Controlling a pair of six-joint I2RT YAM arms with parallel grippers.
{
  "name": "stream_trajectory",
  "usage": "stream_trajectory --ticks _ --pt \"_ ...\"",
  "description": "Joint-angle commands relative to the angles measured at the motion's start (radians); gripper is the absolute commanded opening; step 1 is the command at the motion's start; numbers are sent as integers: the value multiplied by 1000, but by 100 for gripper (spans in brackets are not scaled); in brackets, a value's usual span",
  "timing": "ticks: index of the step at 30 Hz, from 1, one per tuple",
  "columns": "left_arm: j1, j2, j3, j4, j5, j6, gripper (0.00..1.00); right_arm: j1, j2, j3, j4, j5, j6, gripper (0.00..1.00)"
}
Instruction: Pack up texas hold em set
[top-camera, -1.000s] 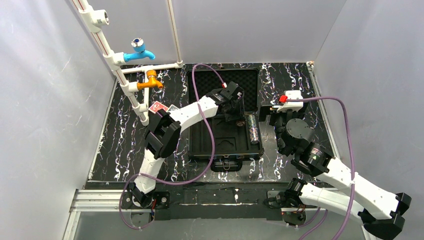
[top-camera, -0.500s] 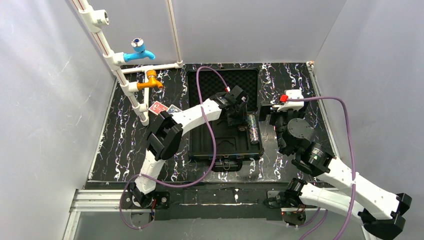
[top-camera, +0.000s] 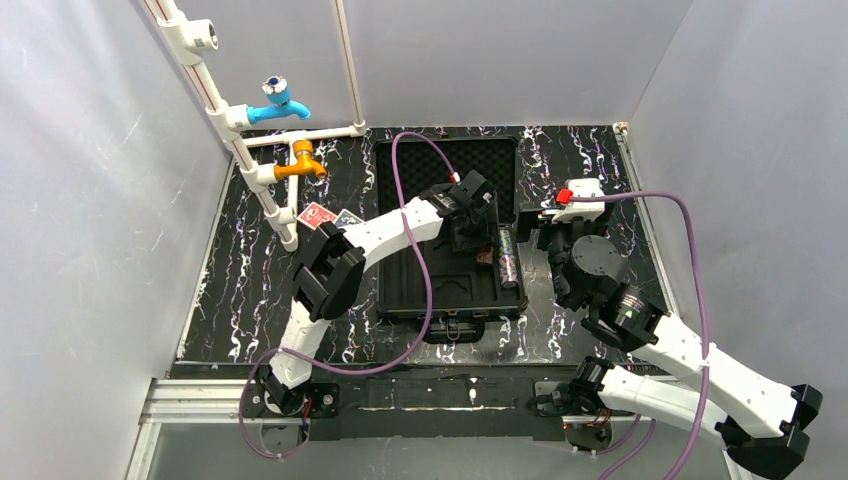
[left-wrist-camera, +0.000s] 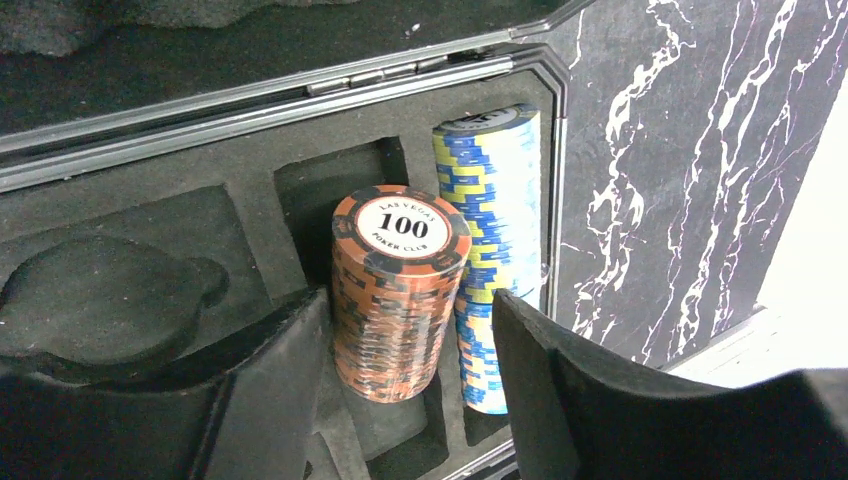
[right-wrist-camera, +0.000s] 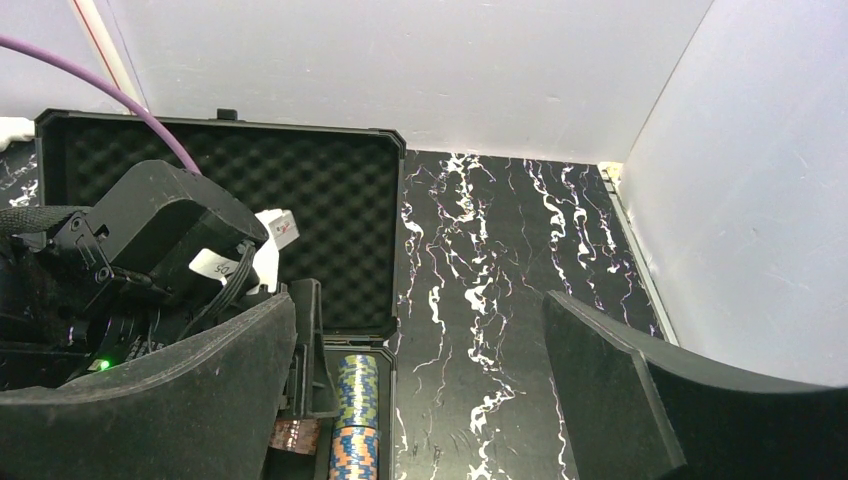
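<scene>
The black briefcase lies open, its foam lid at the back. My left gripper hangs over the tray's right part. In the left wrist view its jaws stand open around an orange and black chip roll marked 100, which sits at a tray slot beside a blue and yellow roll. My right gripper is open and empty over the table right of the case, as the right wrist view shows. The red deck and blue deck lie left of the case.
Blue tap and orange tap on white pipes stand at the back left. Grey walls close in both sides and the back. Two chip rolls lie end to end along the tray's right edge.
My left gripper has moved a little right and nearer with the orange roll, down beside the rolls at the tray's right edge. The right arm has hardly moved.
</scene>
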Motion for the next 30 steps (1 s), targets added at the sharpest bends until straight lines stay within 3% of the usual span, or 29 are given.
stream_trajectory --ticks 1,17,30 --pt "-4 -32 28 -8 -57 11 61 4 4 40 29 18 2 100" --pt "-21 -199 -64 -43 -127 53 66 4 20 42 -6 5 15 100" --pt "-94 -237 -209 -5 -69 98 38 4 42 46 -1 -15 25 100"
